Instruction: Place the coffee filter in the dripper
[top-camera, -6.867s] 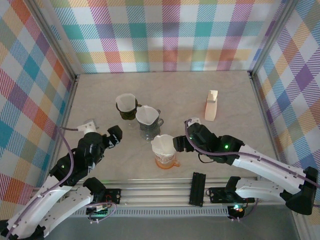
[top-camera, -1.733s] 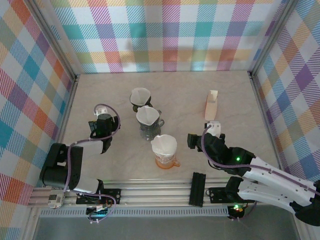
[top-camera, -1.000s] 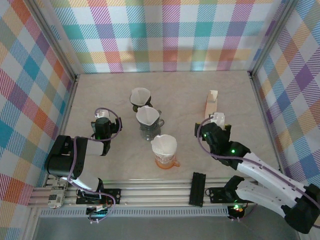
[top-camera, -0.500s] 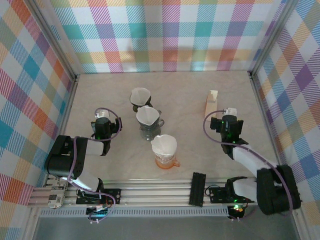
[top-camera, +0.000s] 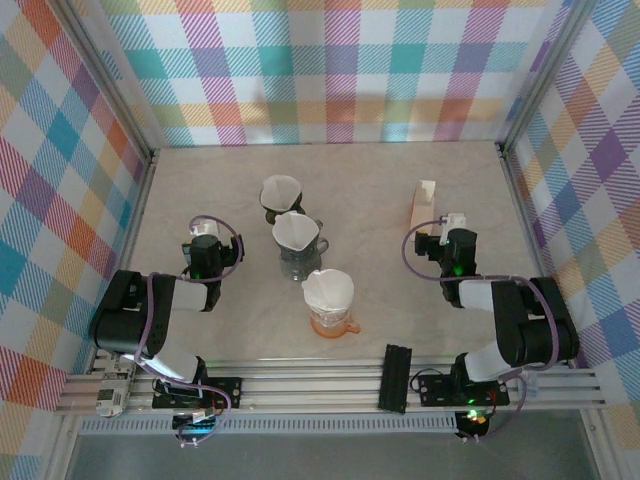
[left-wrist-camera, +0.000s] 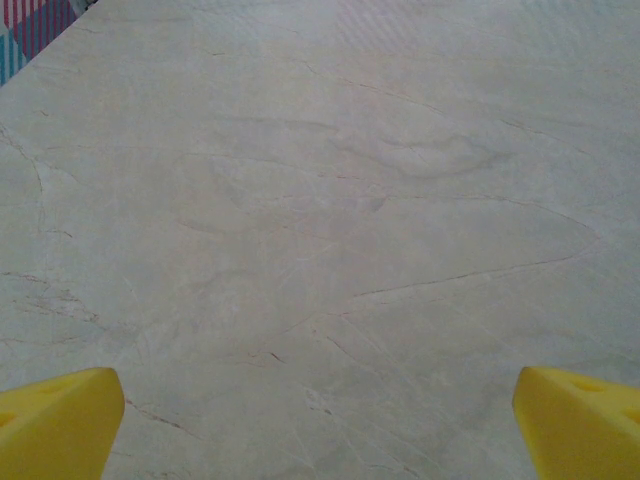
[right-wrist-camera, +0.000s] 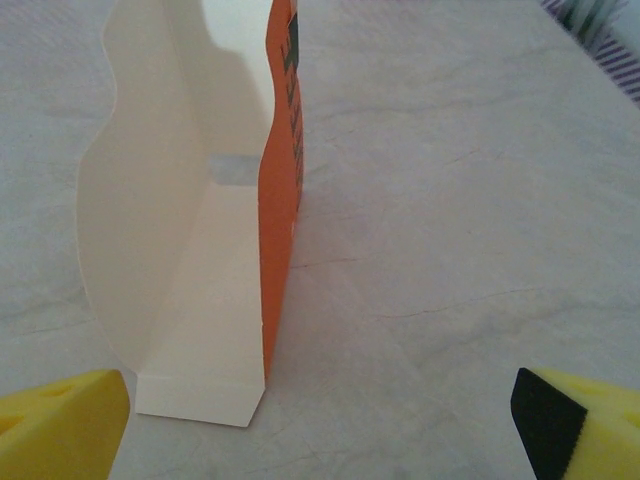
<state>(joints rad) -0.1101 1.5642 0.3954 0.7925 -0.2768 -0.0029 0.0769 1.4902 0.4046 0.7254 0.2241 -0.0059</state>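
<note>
Three drippers stand mid-table, each holding a white paper coffee filter: an orange dripper (top-camera: 335, 325) with its filter (top-camera: 328, 289) nearest, a grey glass one (top-camera: 301, 262) behind it, and a dark one (top-camera: 270, 214) furthest. My left gripper (top-camera: 205, 243) (left-wrist-camera: 320, 425) is open to their left over bare table, yellow fingertips (left-wrist-camera: 60, 420) wide apart. My right gripper (top-camera: 448, 243) (right-wrist-camera: 320, 425) is open on the right, empty, facing an orange and cream filter box (top-camera: 425, 211) (right-wrist-camera: 200, 250) just ahead.
The marble tabletop (top-camera: 370, 180) is walled by plaid panels on three sides. Both arms are folded back near the aluminium rail (top-camera: 300, 385) at the front edge. A black bracket (top-camera: 396, 377) sits on that rail.
Over the last second my right arm pulled back and folded, swinging its gripper right to face the filter box. The left arm and the drippers have stayed put.
</note>
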